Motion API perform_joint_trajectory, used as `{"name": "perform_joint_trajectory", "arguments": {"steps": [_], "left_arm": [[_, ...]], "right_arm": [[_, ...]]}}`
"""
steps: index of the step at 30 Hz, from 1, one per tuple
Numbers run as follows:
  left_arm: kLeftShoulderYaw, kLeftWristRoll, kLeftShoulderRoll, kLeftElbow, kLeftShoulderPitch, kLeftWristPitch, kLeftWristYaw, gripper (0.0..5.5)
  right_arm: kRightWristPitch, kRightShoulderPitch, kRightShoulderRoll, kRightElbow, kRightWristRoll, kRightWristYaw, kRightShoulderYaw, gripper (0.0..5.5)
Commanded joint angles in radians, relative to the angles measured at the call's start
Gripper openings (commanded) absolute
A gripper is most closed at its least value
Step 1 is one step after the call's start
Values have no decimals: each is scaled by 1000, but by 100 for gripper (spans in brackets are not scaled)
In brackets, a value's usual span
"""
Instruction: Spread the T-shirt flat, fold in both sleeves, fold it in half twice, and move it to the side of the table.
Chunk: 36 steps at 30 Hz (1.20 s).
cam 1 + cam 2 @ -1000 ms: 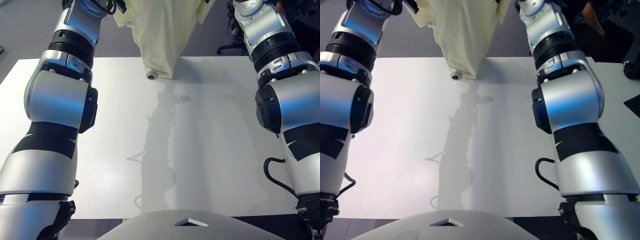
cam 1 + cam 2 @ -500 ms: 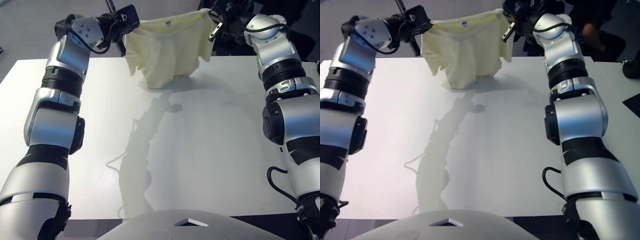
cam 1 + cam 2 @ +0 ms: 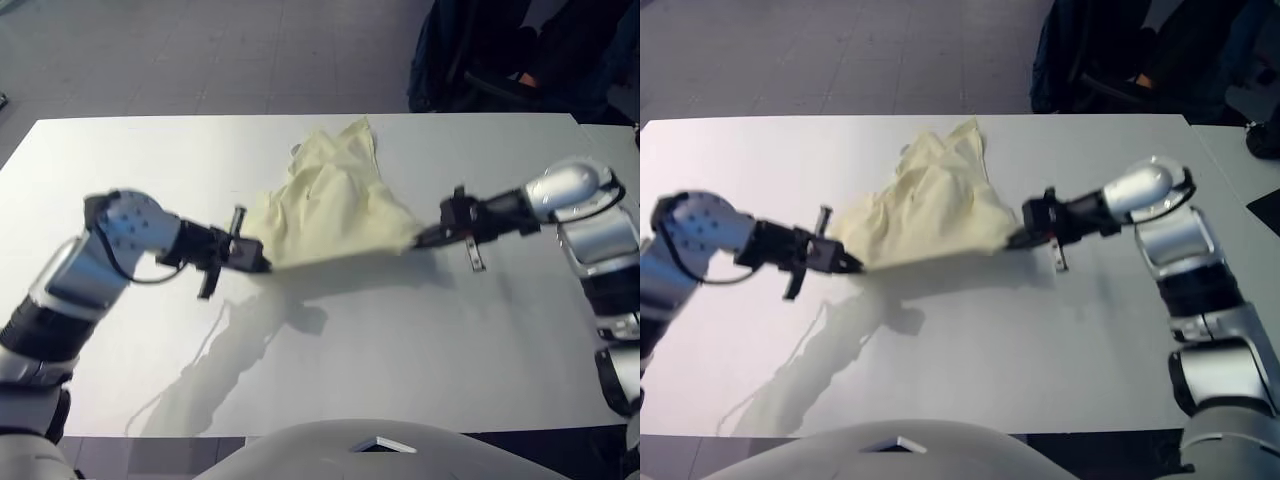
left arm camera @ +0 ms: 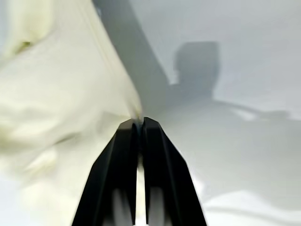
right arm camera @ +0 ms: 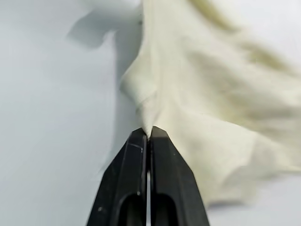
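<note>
A pale yellow, soft cotton T-shirt (image 3: 335, 205) is drawn out between a humanoid robot's two arms above a plain white counter (image 3: 470, 350). The left tool (image 3: 262, 267) is clamped on one end of the garment's near edge. The left wrist view shows its black fingers (image 4: 157, 155) pressed together with a sliver of cloth between them. The right tool (image 3: 420, 240) is closed on the other end of that edge, pinching a small peak of fabric at its tips.

The arms are set low and well apart, which appears intended to keep the near edge taut so the cloth settles open rather than in a heap. That edge runs almost straight from tool to tool, raised a little off the counter, and a shadow falls beneath it.

The rest of the T-shirt lies on the counter around the middle, reaching toward the far side, where it narrows to a bunched point. The cloth is heavily creased, with long folds running from the held edge to that point, and the sleeves cannot be made out among them.

Judged from this, the spreading step is under way and unfinished. No sleeve is folded in, and the garment is not yet at the counter's side.
</note>
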Motion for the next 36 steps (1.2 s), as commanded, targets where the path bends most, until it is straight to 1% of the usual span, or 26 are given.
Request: {"name": "perform_joint_trajectory", "arguments": {"steps": [1,5,7,8,11,13,16,18,19,21,23,25,27,30,32,36], "left_arm": [[-52,56,112,-264,251,97,30,0],[-35,69,131,-344,330,157,62,0],[-29,58,121,-379,353,199,86,0],[-26,48,112,-389,360,226,99,36],[15,-32,97,-409,362,295,109,77],[103,-166,105,-425,354,340,77,108],[270,-357,148,-399,335,365,-9,161],[367,-458,153,-318,253,385,-39,200],[393,-483,139,-261,186,397,-25,220],[363,-453,45,-115,-21,424,88,255],[276,-317,-111,85,-239,458,301,288],[179,-145,-248,300,-376,404,491,329],[114,-46,-376,507,-459,327,607,362],[56,54,-532,838,-573,182,722,407],[39,94,-618,1052,-645,92,775,453],[29,137,-718,1333,-728,-32,807,525]], "right_arm": [[75,291,-138,-369,5,5,72,0],[82,421,-193,-450,-21,-29,71,0],[91,469,-220,-492,-19,-37,72,0],[98,484,-228,-507,-18,-46,70,25],[122,468,-233,-516,5,-60,41,64],[144,426,-244,-510,48,-50,-4,95],[166,372,-271,-502,124,-18,-85,145],[203,296,-264,-481,198,-9,-140,183],[227,227,-234,-445,216,-25,-149,202],[295,41,-97,-298,183,-164,-138,236],[331,-137,64,-81,83,-373,-113,269],[291,-266,193,156,-22,-548,-85,308],[202,-358,298,386,-116,-699,-54,339],[89,-442,402,638,-197,-849,-33,382],[20,-494,460,792,-236,-930,-26,426],[-82,-570,540,1031,-289,-1043,-18,496]]}}
